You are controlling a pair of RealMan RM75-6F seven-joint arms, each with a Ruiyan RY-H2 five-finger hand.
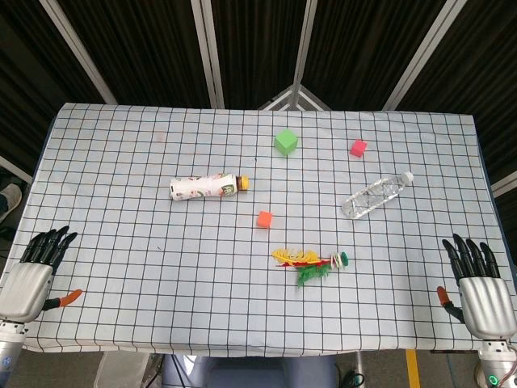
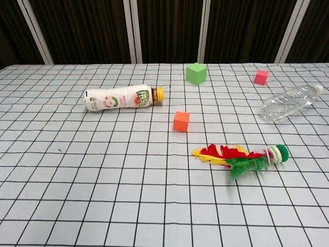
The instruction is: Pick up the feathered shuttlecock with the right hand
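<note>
The feathered shuttlecock lies flat on the checked cloth near the table's front middle, with red, yellow and green feathers pointing left and its green base to the right. The chest view shows the shuttlecock the same way. My right hand rests at the front right corner of the table, well to the right of the shuttlecock, fingers apart and empty. At the front left corner my left hand lies open, holding nothing. Neither hand appears in the chest view.
A white drink bottle with an orange cap lies left of centre. A clear plastic bottle lies at the right. An orange cube, a green cube and a pink cube stand further back.
</note>
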